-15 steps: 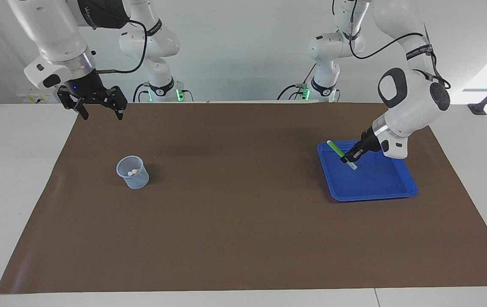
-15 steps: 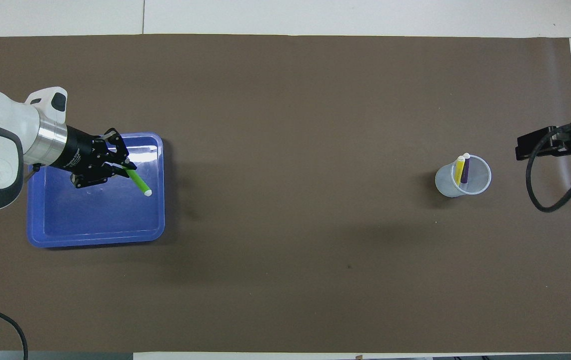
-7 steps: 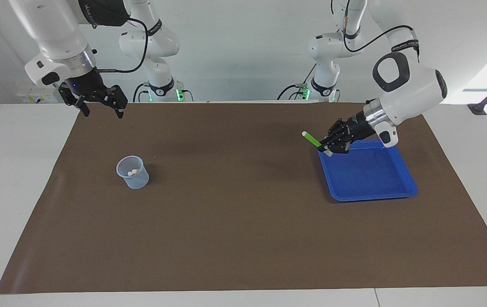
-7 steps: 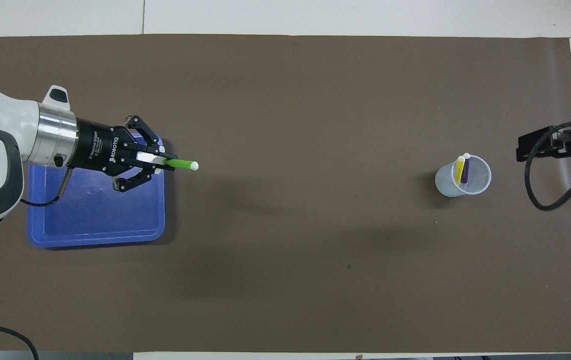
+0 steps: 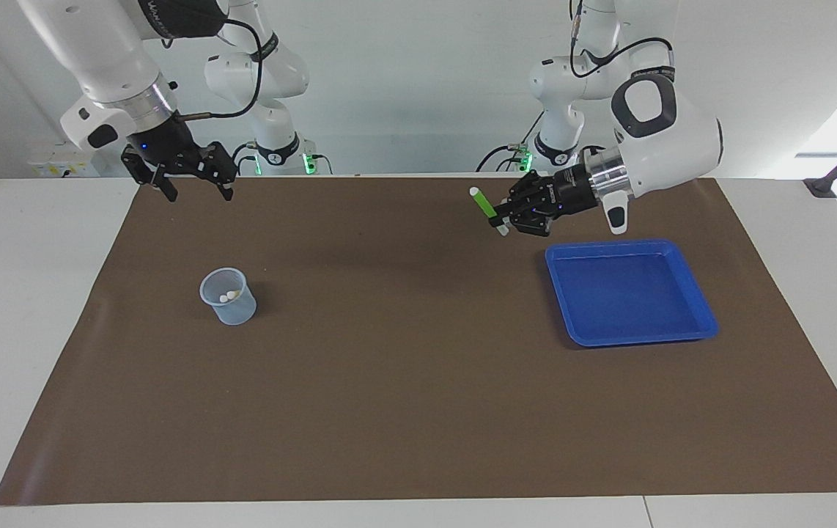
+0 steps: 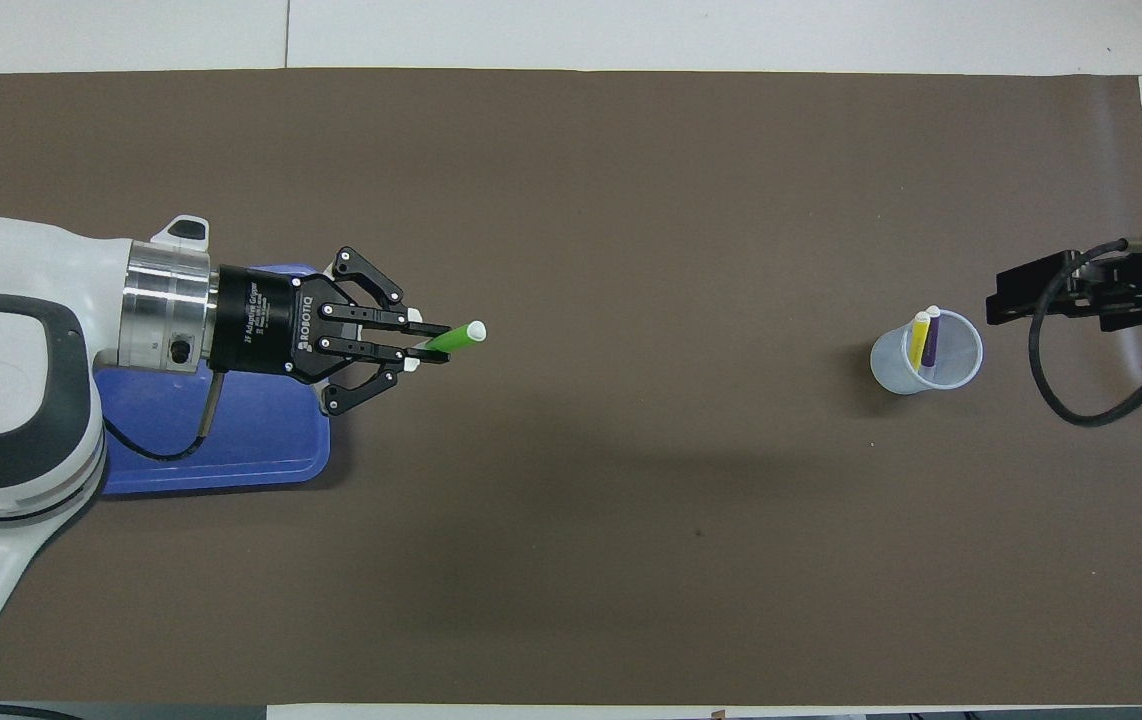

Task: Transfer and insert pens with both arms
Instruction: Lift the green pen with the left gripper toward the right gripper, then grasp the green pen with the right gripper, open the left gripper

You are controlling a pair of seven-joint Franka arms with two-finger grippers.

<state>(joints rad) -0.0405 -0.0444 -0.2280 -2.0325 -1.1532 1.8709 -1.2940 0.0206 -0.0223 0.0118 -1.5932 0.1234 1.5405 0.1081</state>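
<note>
Left gripper (image 5: 504, 217), clamped on the green pen (image 5: 487, 208), carries it sideways over the brown mat (image 5: 418, 411), clear of the blue tray (image 5: 697, 301), presenting a free end for handover. Right gripper (image 5: 191, 187) hangs fully open and empty over the mat's edge near the clear cup (image 5: 229, 296), which holds the yellow pen (image 6: 919, 340) and purple pen (image 6: 931, 334).

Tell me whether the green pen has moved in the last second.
Yes. The left gripper has carried the green pen off the blue tray, toward the right arm's end, over the mat.

Green pen (image 5: 486, 207) with a whitish tip is up in the air over the brown mat, tilted, pinched in the left gripper (image 5: 508, 218). The yellow pen (image 6: 919, 340) and purple pen (image 6: 931, 332) are standing slanted side by side in the clear cup (image 6: 971, 372), pale ends up.
</note>
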